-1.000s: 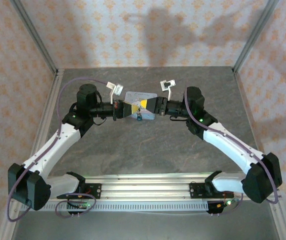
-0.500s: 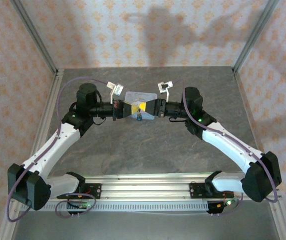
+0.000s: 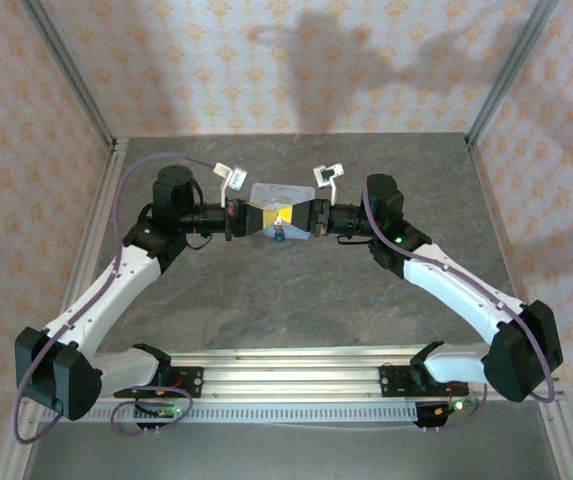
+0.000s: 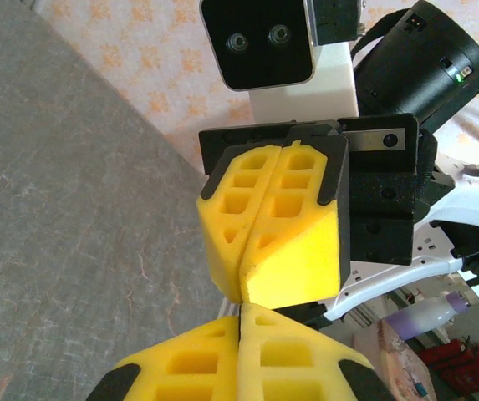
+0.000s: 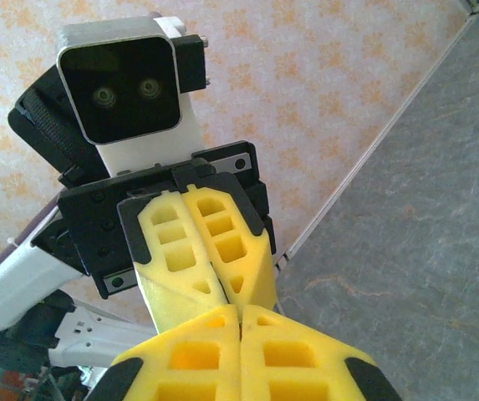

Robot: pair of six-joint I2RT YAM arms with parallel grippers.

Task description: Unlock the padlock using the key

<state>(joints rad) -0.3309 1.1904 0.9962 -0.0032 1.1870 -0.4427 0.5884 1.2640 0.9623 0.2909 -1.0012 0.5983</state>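
- Above the far middle of the grey stone-patterned counter [image 3: 286, 290], the two robot arms reach inward from left and right and meet tip to tip.
- From overhead, the left end effector [image 3: 267, 217] and the right end effector [image 3: 290, 213] form one dark bar with a yellow patch at its centre.
- The padlock [image 3: 279, 236], a tiny dark blue-green speck, sits just below the point where the two tips meet. It is too small to tell whether either end effector grips it or whether it hangs or rests.
- A pale blue tin box [image 3: 276, 190] lies on the counter just behind the meeting point, partly covered by the end effectors.
- From the left wrist camera, the left end effector [image 4: 241, 355] is clenched, its yellow foam pads pressed flat together with nothing visible between them. The right end effector [image 4: 245, 280] faces it, also clenched, its tip touching the left one's tip.
- From the right wrist camera, the right end effector [image 5: 239, 342] shows the same closed seam between its pads, and the left end effector [image 5: 227, 288] meets it point to point.
- Wallpaper with an orange floral print lines the walls around the counter.
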